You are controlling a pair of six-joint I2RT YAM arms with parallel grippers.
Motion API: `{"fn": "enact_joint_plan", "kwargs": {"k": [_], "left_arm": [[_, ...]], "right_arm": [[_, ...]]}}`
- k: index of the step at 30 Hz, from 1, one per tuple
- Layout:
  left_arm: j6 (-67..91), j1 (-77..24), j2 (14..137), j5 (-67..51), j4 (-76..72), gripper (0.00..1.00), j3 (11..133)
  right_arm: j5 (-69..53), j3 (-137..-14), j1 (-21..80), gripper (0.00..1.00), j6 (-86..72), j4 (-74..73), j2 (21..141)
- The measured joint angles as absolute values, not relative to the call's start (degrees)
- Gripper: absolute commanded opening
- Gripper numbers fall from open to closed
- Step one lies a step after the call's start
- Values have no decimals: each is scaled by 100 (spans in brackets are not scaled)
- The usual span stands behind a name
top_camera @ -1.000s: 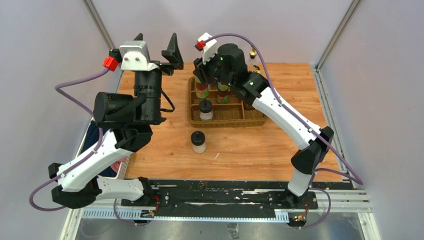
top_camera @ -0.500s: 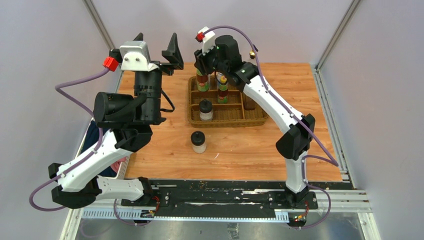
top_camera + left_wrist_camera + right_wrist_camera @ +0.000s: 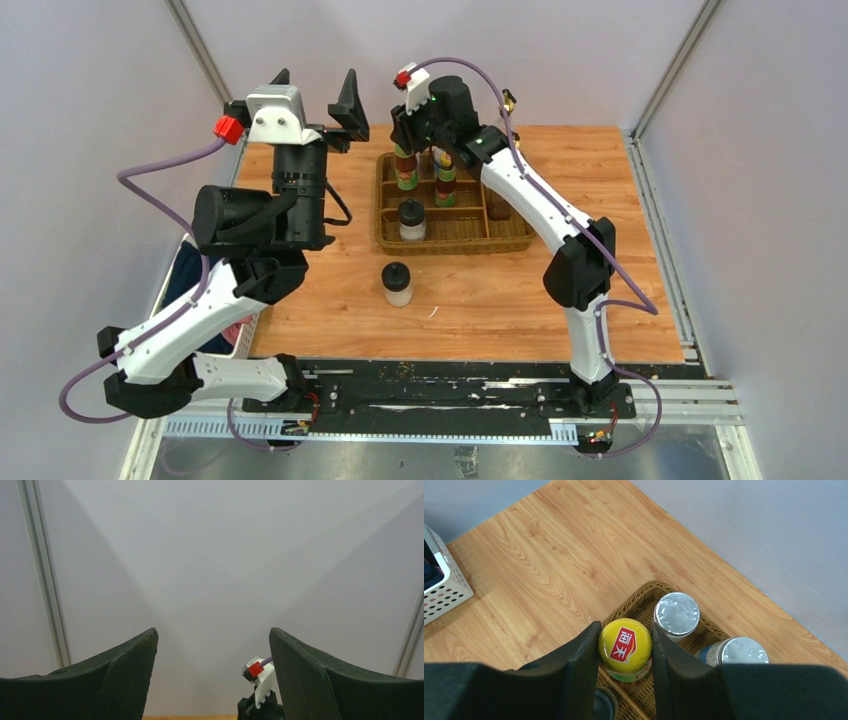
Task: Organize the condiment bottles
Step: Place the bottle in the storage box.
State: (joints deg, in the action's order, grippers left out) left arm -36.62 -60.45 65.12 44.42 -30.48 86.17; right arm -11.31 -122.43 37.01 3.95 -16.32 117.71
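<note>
My right gripper (image 3: 408, 148) reaches down over the back left of the wicker tray (image 3: 470, 240). In the right wrist view, the gripper (image 3: 625, 626) is shut on the yellow cap of a sauce bottle (image 3: 625, 645) held above the tray (image 3: 634, 600). Two silver-lidded shakers (image 3: 676, 614) (image 3: 742, 652) stand beside it. A second sauce bottle (image 3: 445, 182) stands to its right. One black-lidded jar (image 3: 411, 220) is in the tray, and another (image 3: 397, 283) stands on the table in front. A gold cruet spout (image 3: 509, 100) shows behind the right arm. My left gripper (image 3: 315, 88) is open and empty, raised high at the left (image 3: 212, 635).
A white perforated basket (image 3: 444, 585) sits off the table's left edge. The wooden table (image 3: 600, 200) is bounded by grey walls at the back and sides. The left arm is folded up over the table's left side.
The right arm has stretched out farther, its elbow swinging left, and the gripper has shifted slightly left and back over the tray. The left arm has barely moved.
</note>
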Motion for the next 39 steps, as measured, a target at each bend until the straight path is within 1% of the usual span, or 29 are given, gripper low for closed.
{"fn": "enact_joint_plan", "kwargs": {"k": [12, 39], "left_arm": [[-3524, -5870, 6497, 4397, -3076, 85, 8390], [-3070, -5360, 6488, 4248, -3076, 85, 7966]], "right_arm": [[-1280, -11434, 3664, 0, 292, -1153, 11771], [-1505, -10895, 3476, 0, 198, -449, 11883]]}}
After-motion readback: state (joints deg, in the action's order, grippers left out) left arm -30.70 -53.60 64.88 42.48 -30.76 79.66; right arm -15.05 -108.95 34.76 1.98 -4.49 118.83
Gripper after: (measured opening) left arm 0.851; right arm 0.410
